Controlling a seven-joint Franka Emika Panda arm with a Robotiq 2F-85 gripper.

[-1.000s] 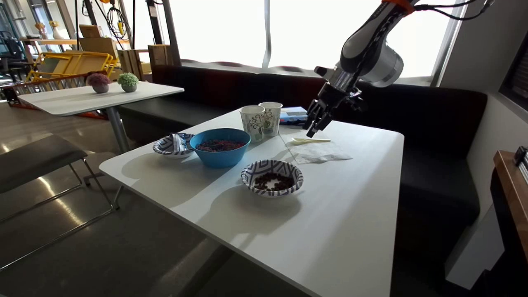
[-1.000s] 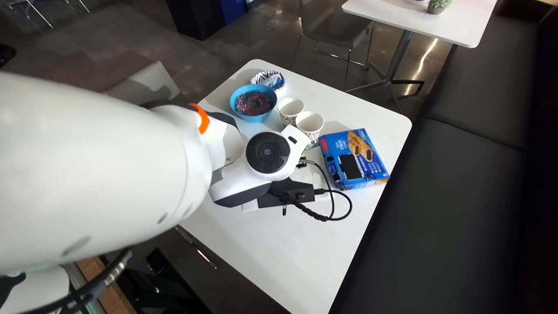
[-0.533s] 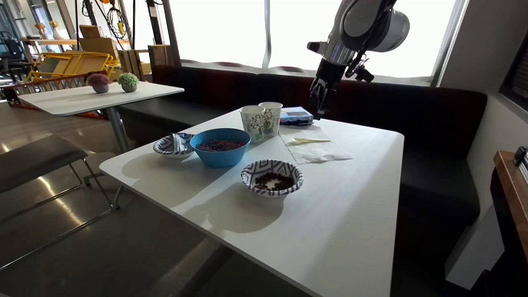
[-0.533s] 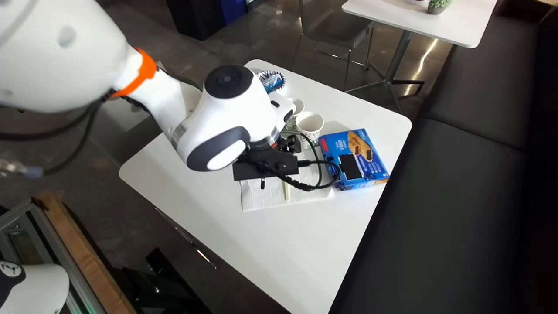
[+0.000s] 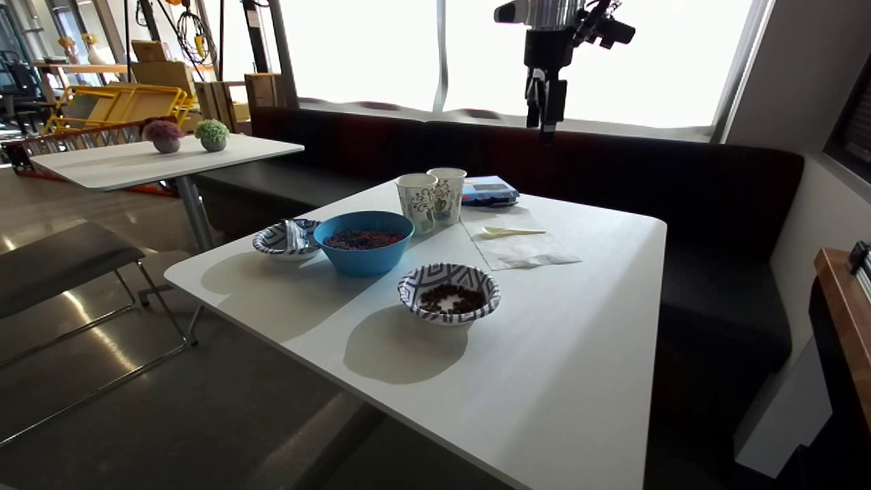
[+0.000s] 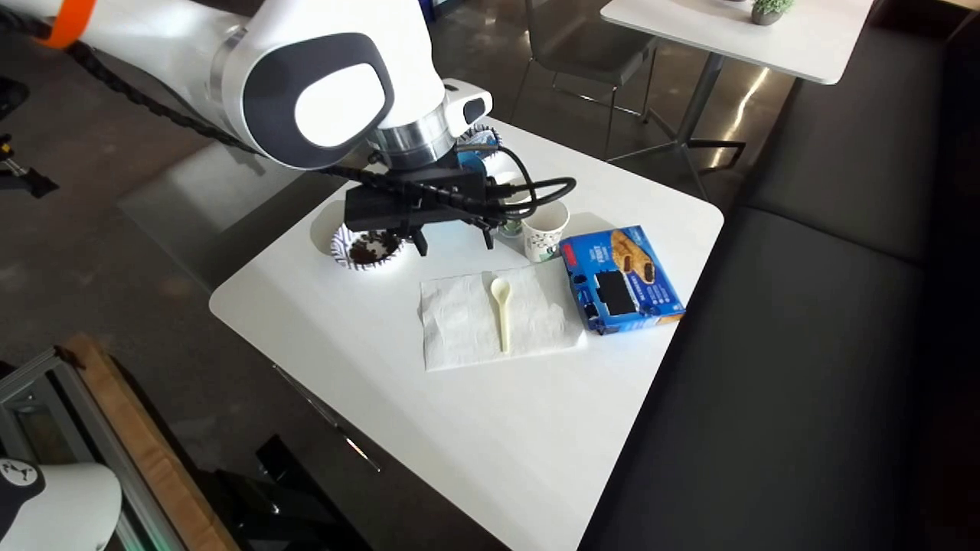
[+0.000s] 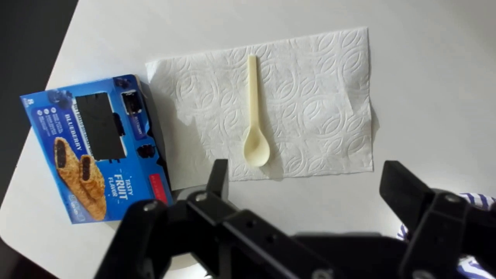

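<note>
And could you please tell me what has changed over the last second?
The gripper has risen from near the spoon to higher above the table; its jaws stand open, holding nothing. Whether it just released the spoon isn't clear. The spoon, napkin, blue bowl and cups stayed where they were.
</note>
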